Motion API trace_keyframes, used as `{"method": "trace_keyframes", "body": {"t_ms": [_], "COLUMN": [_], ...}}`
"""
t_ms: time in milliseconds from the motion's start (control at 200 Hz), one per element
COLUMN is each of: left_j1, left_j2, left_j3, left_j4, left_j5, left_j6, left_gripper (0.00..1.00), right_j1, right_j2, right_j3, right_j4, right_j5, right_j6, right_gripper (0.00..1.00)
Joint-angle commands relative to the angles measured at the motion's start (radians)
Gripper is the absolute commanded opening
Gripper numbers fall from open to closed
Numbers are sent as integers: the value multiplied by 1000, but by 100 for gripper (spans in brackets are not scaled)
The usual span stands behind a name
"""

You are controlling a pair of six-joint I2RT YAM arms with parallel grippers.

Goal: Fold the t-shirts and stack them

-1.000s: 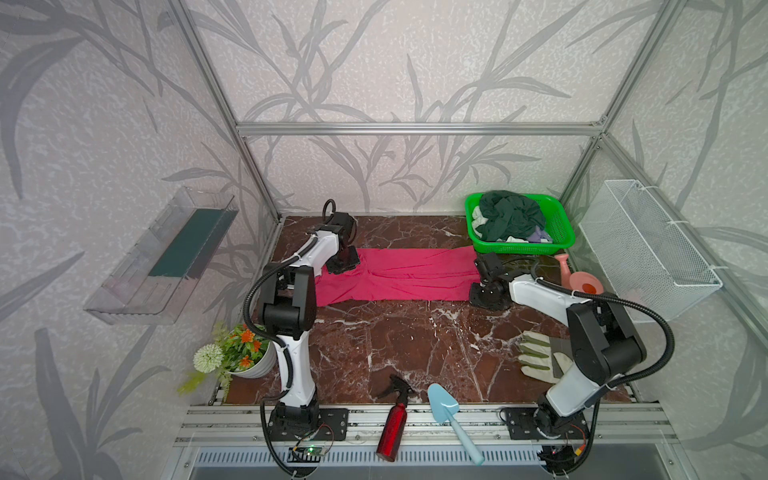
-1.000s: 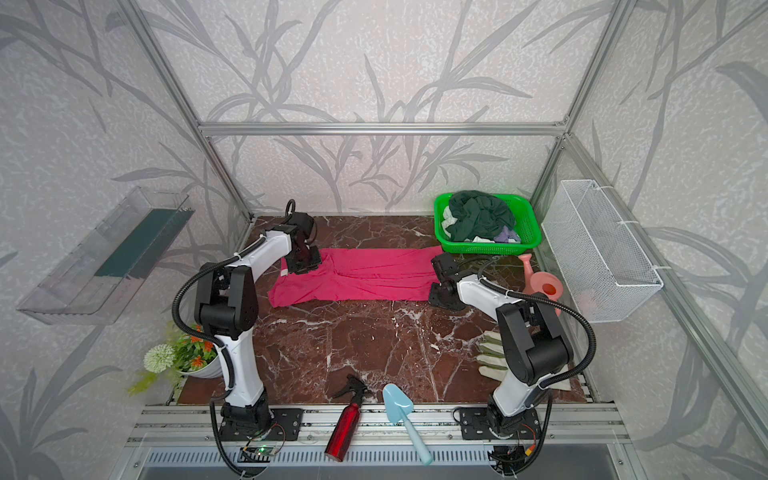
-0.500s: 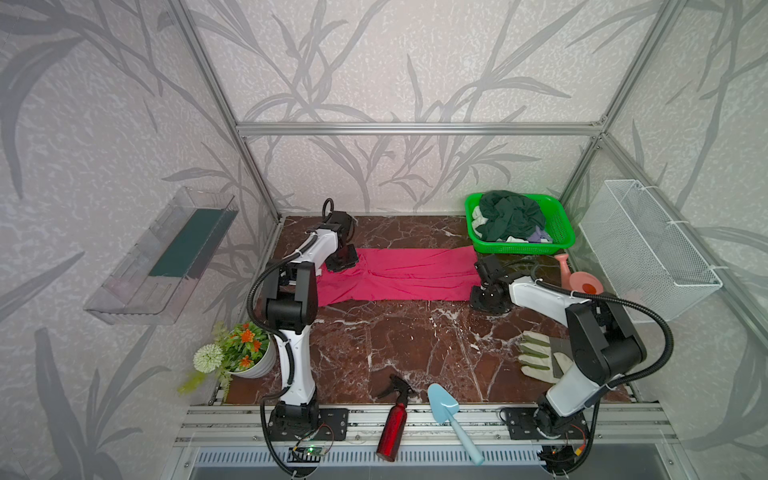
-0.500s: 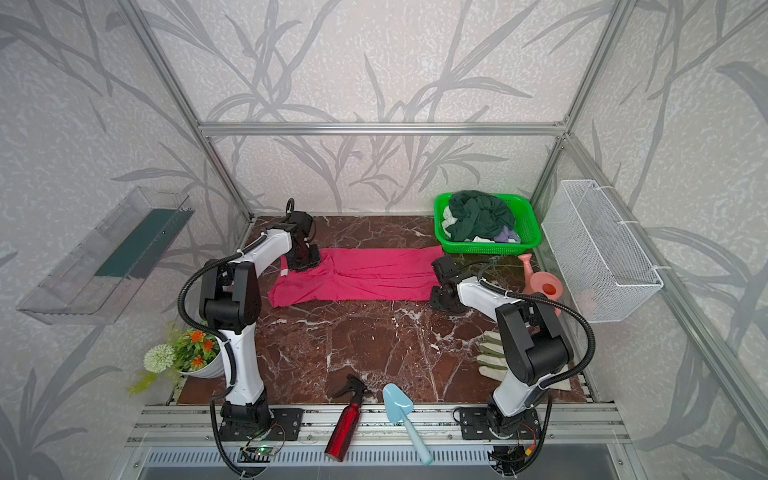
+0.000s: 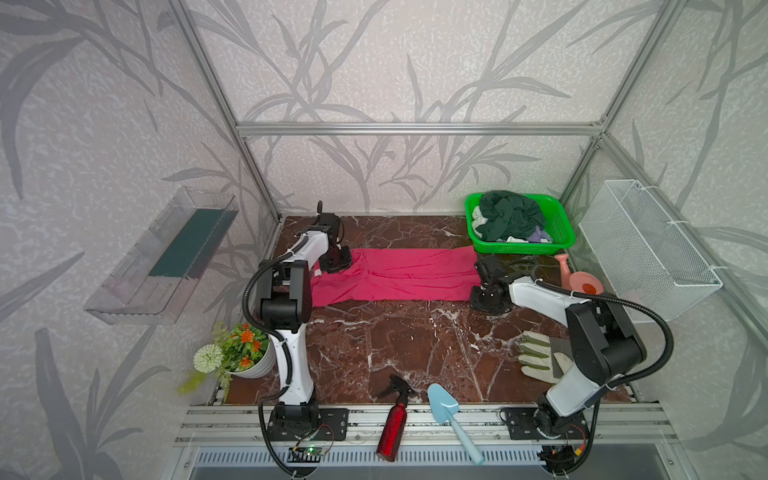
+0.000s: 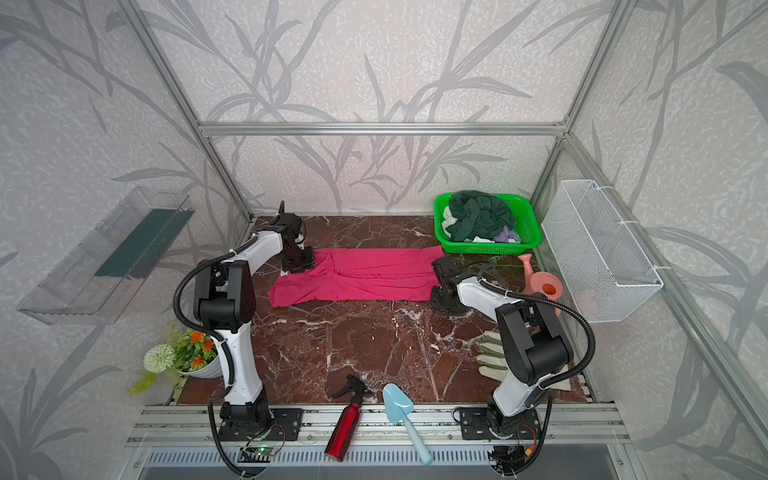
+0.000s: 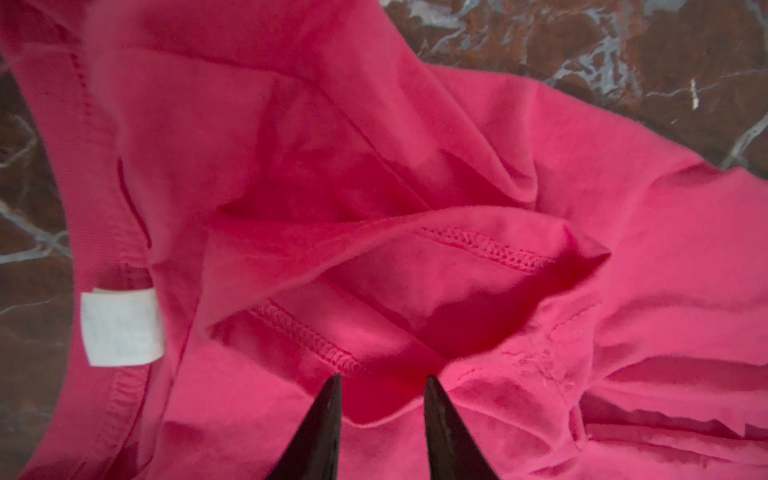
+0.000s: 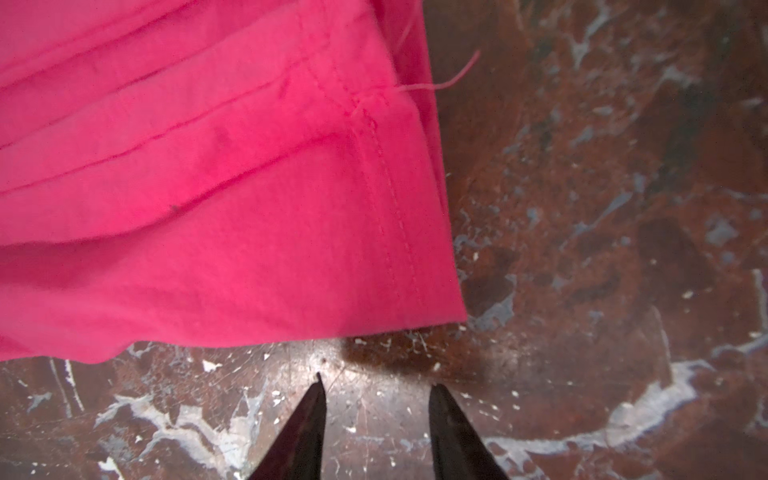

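Observation:
A bright pink-red t-shirt [image 5: 407, 276] [image 6: 365, 276] lies stretched in a long band across the back of the marble table. My left gripper [image 5: 338, 264] [image 7: 382, 380] hovers low over its bunched collar end, open, with a loose cloth fold under the gap. The white neck label [image 7: 120, 326] lies off to one side. My right gripper [image 5: 484, 297] [image 8: 376, 380] is open over bare marble just off the tee's hem corner [image 8: 440, 299], holding nothing. A dark green t-shirt [image 5: 509, 214] and whitish and lavender ones [image 5: 538, 237] are piled in the green basket [image 5: 519, 249].
A pale work glove [image 5: 540, 359] lies under the right arm. A red spray bottle [image 5: 392, 424] and blue trowel [image 5: 446, 409] sit at the front edge. A pink watering can [image 5: 579, 282], wire basket [image 5: 648, 249], flower pot [image 5: 243, 353] and clear wall shelf [image 5: 166, 257] line the sides.
The left gripper's jaws have spread a little wider over the collar end. The right arm and the pink-red tee have stayed put.

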Motion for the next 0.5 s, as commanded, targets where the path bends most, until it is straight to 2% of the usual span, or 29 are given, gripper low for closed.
{"method": "trace_keyframes", "body": {"t_ms": [0, 495], "left_j1": [12, 3], "left_j2": [8, 32], "left_j3": [-13, -11], "left_j4": [2, 9], "left_j5": [49, 104], "left_j6": [102, 131], "left_gripper": [35, 34], "right_j1": [4, 4], "right_j2": [-4, 11], "right_j3": [17, 18], "right_j4": [-15, -10], "right_j5": [-7, -13], "right_j6": [-7, -10], "right_gripper": [43, 43]}}
